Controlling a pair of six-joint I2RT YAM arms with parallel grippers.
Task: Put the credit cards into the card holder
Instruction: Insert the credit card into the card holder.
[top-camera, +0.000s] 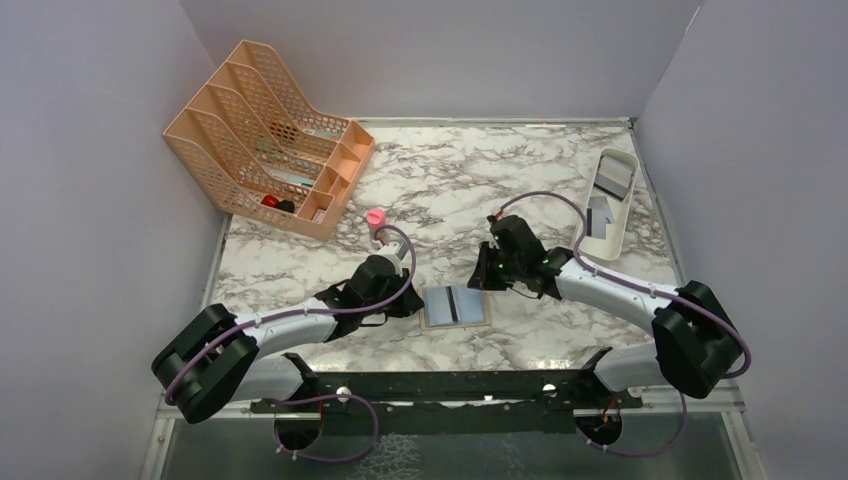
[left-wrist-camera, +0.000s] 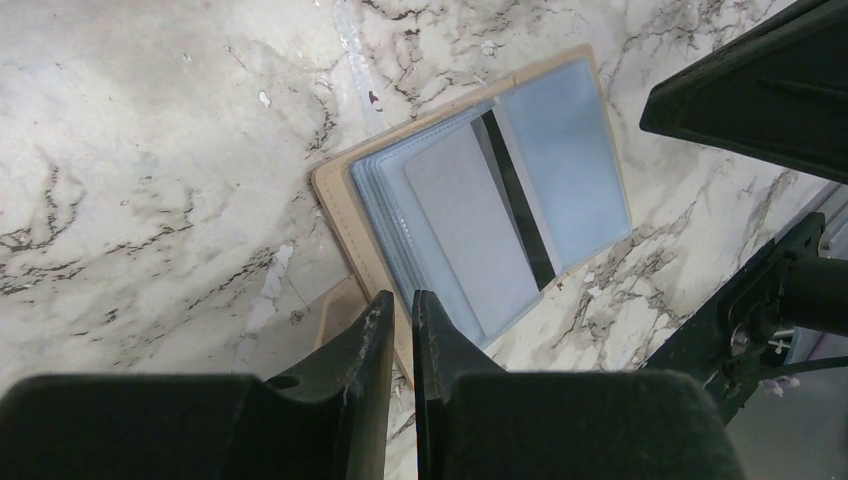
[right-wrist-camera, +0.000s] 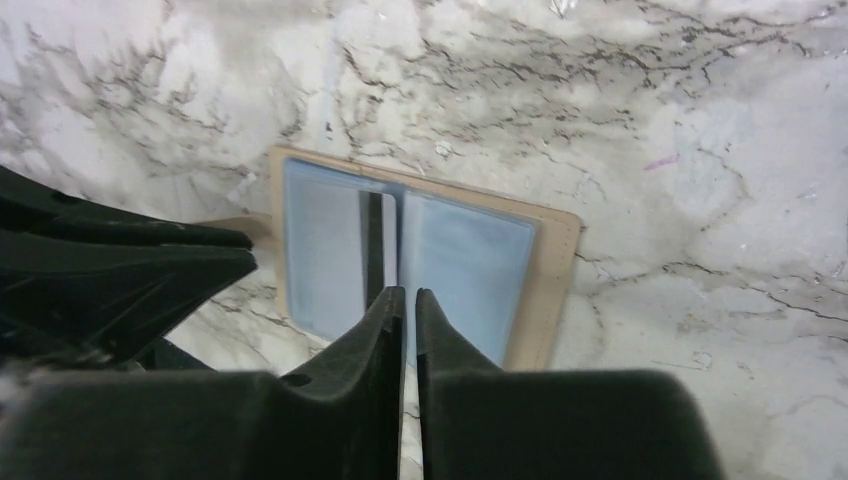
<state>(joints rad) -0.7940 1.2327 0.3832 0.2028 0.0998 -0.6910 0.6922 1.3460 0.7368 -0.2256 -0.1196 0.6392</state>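
Note:
The tan card holder lies open on the marble table, its light blue sleeves facing up. A grey card with a black stripe lies on its left page; it also shows in the right wrist view. More greyish cards lie in the white tray. My left gripper is shut and empty at the holder's left edge, over its snap tab. My right gripper is shut and empty, just above the holder's middle fold.
A long white tray stands at the right wall. A peach mesh file rack stands at the back left. A small pink-capped item stands behind the left arm. The two grippers are close together over the holder.

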